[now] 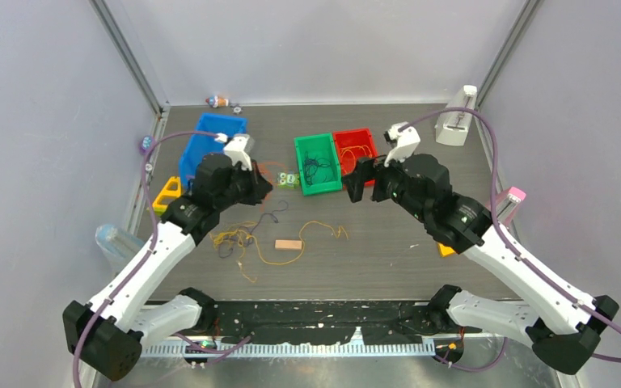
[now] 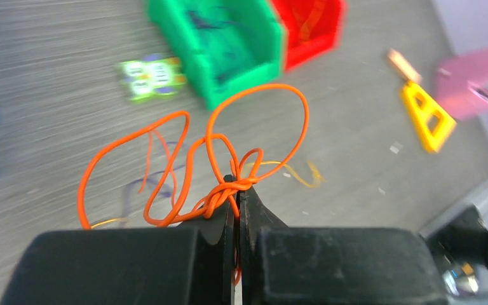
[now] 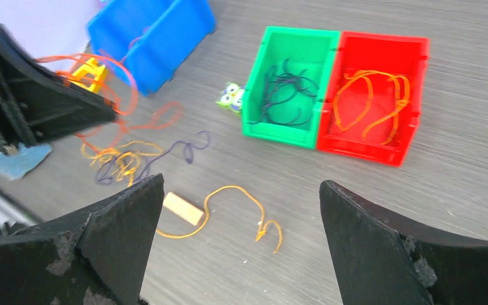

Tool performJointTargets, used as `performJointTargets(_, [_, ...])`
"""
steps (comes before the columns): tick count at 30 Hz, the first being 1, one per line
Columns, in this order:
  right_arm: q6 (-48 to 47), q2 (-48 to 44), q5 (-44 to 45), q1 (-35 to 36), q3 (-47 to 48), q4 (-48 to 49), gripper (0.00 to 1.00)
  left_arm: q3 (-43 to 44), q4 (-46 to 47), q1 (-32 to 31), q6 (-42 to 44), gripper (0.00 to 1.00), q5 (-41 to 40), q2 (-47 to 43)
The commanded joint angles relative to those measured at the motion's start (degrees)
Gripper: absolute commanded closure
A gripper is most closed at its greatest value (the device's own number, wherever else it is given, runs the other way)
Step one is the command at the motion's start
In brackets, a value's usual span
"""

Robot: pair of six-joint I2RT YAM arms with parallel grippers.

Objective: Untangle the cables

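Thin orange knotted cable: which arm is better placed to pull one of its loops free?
Right, probably: the right gripper is open and empty; the left gripper is shut on the knotted thin orange cable.

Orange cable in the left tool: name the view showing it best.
Left wrist: the orange cable, knotted, sits close in the shut left tool. Top external shows only faint loops; right wrist, blurred loops.

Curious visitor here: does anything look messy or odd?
Yes. The left gripper pinches a knotted orange cable, and a yellow-and-purple tangle lies loose on the table, outside the green bin and red bin.
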Motion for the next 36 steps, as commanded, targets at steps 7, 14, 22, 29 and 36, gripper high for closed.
performJointTargets(7, [0.18,-6.01,10.62,-0.18,-13.48,13.08,0.03,7.67,-4.63,16.16,5.6,1.0,-19.87,0.42])
performJointTargets(14, [-0.68,-4.94,9.54,-0.16,-15.71,15.62,0.03,16.53,-2.42,24.53,5.98,1.0,-17.53,10.31])
performJointTargets(22, [0.16,-5.23,8.09,-0.18,-20.61,18.83,0.04,22.93,0.53,33.2,2.05,1.0,-8.98,29.12])
performJointTargets(29, [2.9,-4.55,8.11,-0.17,-22.78,16.78,0.03,30.88,-10.37,33.48,1.8,0.34,-0.06,39.01])
performJointTargets(36, [6.43,3.63,6.3,-0.19,-21.29,9.37,0.02,25.95,-13.96,28.92,4.2,0.12,-6.02,28.11])
